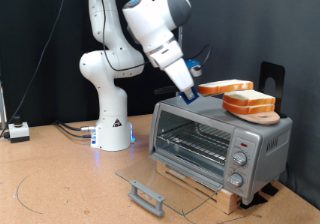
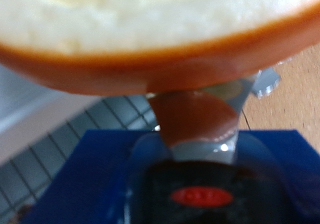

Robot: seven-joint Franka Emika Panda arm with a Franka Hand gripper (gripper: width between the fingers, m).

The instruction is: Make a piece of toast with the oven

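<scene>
Piece of toast (image 1: 224,87) held level on a spatula by the pincer (image 1: 196,92) above the oven (image 1: 220,144), left of the stack (image 1: 249,104); door (image 1: 160,179) lies open, ready for loading.

robot lab (arm (image 1: 135,34) bolted tabletop)

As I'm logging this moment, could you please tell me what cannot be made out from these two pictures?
- Exterior view: the gripper holds a spatula under the flat cream, tan-crusted bread slice; its fingers are too small to make out.
- Wrist view: the slice fills the top half of the frame, blurred, hiding what lies behind it.
- Exterior view: labels on the boxy silver toaster oven and its round knobs are too small to read.
</scene>
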